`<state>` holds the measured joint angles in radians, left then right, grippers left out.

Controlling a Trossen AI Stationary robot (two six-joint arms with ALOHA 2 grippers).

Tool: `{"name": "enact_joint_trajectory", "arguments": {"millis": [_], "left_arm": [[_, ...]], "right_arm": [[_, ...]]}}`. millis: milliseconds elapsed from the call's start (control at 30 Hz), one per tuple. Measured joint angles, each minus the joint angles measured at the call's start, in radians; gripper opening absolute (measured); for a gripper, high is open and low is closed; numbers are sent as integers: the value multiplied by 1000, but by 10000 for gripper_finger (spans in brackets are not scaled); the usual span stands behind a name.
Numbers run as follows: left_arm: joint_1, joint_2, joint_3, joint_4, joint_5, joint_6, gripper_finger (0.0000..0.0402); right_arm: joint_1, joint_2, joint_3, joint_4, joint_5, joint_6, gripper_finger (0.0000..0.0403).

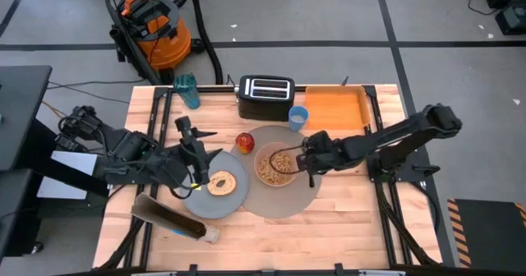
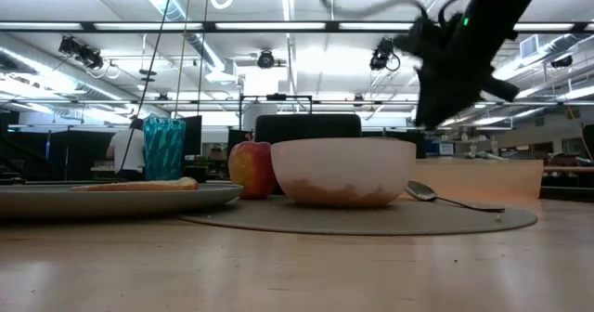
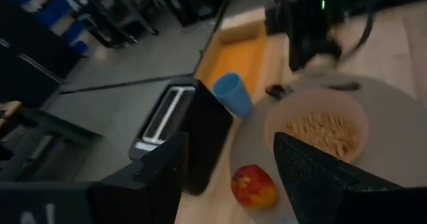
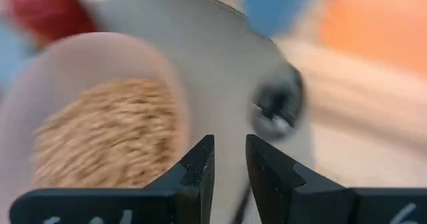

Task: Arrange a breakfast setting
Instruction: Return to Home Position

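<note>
The large grey mat (image 1: 288,202) lies at the table's middle. On it stand the pink bowl (image 1: 274,167), holding cereal, and the red apple (image 1: 245,142). The metal spoon (image 2: 436,196) lies flat on the mat, on the bowl's right-arm side. The grey-blue plate (image 1: 201,200) holds the bagel (image 1: 222,182) and sits at the mat's left edge. The blue cup (image 1: 297,117) stands by the mat's far edge. My right gripper (image 4: 230,151) hangs above the spoon, its fingers a narrow gap apart and empty. My left gripper (image 3: 230,144) is open over the plate's left side.
The black toaster (image 1: 265,95) and the orange tray (image 1: 335,108) stand along the far edge. A teal glass (image 1: 186,87) stands at the far left. A long brown and dark object (image 1: 173,218) lies near the front left. Bare wood shows at the front right.
</note>
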<state>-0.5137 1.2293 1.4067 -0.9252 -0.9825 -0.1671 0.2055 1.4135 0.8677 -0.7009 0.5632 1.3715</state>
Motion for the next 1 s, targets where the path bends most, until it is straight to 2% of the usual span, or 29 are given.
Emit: {"name": "enact_joint_trajectory", "arguments": {"millis": [133, 300, 400, 500, 533, 600, 700, 867, 1000], "left_arm": [[59, -26, 0, -51, 102, -10, 211], [168, -71, -28, -25, 266, 31, 167], [214, -136, -135, 116, 455, 151, 140], [252, -217, -311, 323, 710, 264, 116], [262, -247, -370, 394, 764, 284, 109], [278, -304, -480, 506, 802, 297, 96], [308, -379, -623, 635, 802, 307, 80], [360, -486, -792, 758, 817, 282, 62], [428, -562, -891, 808, 969, 228, 51]], "right_arm": [[51, -64, 0, 110, 21, -290, 92], [119, -44, 0, 318, 21, -607, 81], [160, 9, 0, 450, 7, -786, 70], [193, 67, 0, 592, -12, -907, 55], [206, 86, 0, 645, -18, -938, 50], [230, 120, 0, 749, -51, -1018, 38], [261, 155, 0, 878, -122, -1163, 20], [286, 134, 0, 918, -166, -1301, 8], [298, 60, -6, 923, -177, -1399, 20]]}}
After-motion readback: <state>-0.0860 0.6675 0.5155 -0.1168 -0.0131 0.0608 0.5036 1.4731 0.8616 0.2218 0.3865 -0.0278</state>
